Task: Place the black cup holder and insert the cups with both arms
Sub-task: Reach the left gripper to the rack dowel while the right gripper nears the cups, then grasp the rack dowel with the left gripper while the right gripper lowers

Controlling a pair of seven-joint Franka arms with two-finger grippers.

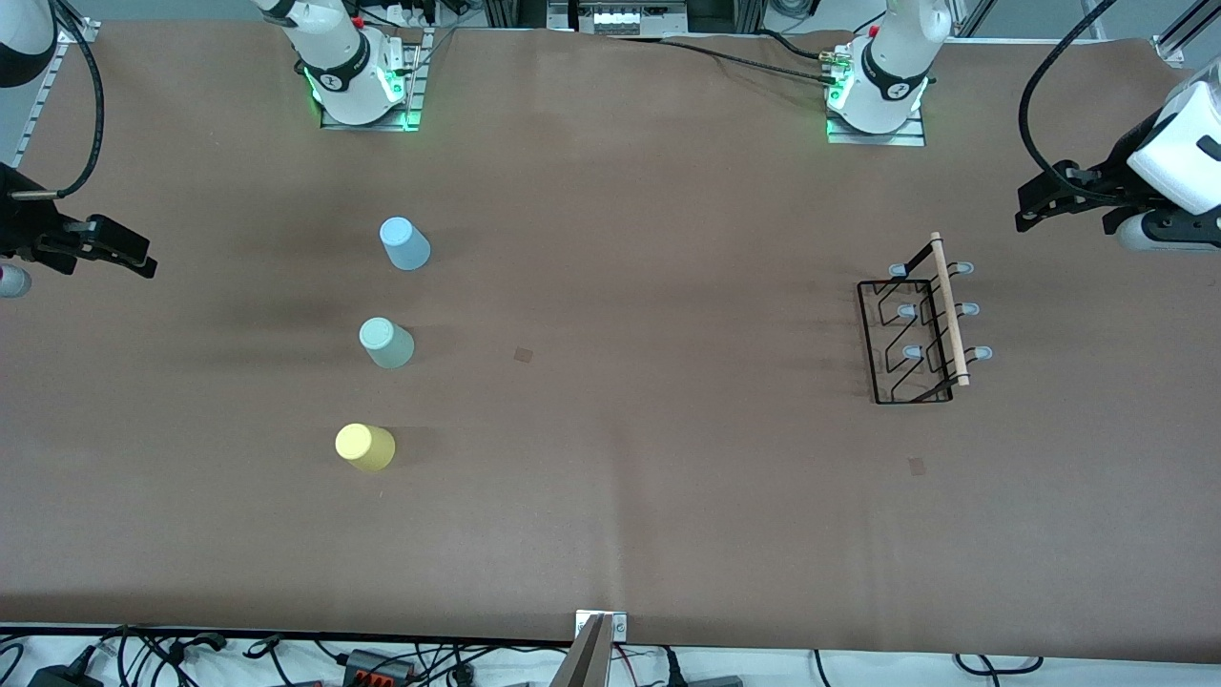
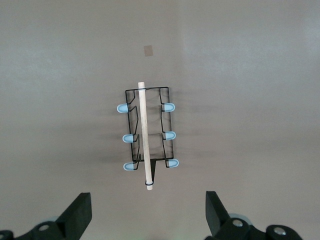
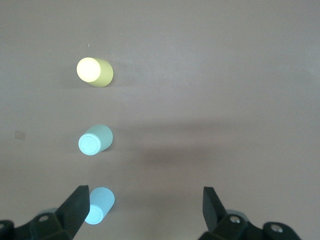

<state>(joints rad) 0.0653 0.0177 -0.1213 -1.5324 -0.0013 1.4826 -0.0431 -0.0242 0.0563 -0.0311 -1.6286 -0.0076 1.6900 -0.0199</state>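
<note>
The black cup holder stands on the brown table toward the left arm's end, upright on its rectangular wire base. Its light wooden rod handle lies level along the top, its long axis running from nearer the front camera toward the robots' bases, tilted slightly. Three pale-capped pegs jut out on each side of the rod, square to it.

The left gripper hangs in the air at the table's edge at that end, apart from the holder and touching nothing. In the left wrist view its two black fingers stand wide apart and empty, with the holder between them farther out, its rod pointing toward the gap.

The three cups sit upside down in a row toward the right arm's end, well apart from the holder: the light blue cup nearest the bases, the pale green cup in the middle, the yellow cup nearest the front camera. The row runs along the same direction as the rod.

The right gripper hovers at the table's edge at its own end, jaws spread wide and holding nothing.
</note>
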